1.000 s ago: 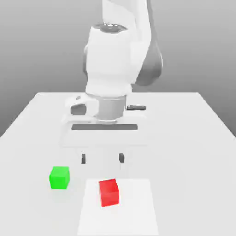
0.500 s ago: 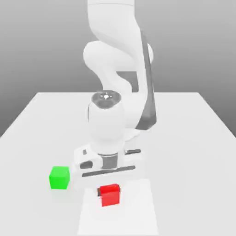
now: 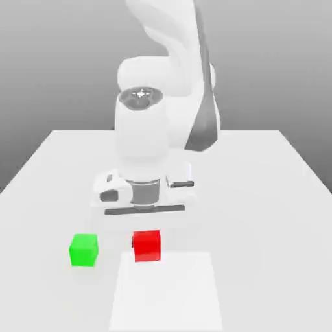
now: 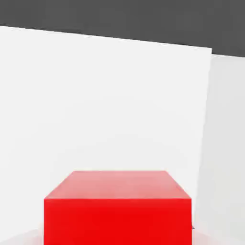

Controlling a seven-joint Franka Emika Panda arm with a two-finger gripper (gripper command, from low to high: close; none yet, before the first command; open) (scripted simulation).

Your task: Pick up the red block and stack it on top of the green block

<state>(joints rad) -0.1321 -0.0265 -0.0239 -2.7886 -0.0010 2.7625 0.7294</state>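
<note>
The red block (image 3: 148,248) hangs just under the white hand, and my gripper (image 3: 146,241) is shut on it. A dark finger edge (image 3: 133,242) shows at the block's left side. The block is a little above the table, over the far edge of a lighter white patch (image 3: 167,295). In the hand view the red block (image 4: 117,210) sits close to the camera, with the white table behind it. The green block (image 3: 84,250) rests on the table to the exterior view's left of the red one, about a block's width apart and untouched.
The white table (image 3: 259,194) stretches from the robot's base toward the camera. The arm's big white links (image 3: 139,136) tower over the table's middle, behind the blocks. A grey backdrop lies beyond the far edge.
The open gripper came down over the red block and shut on it. It has since risen with the block and shifted slightly toward the green block.
</note>
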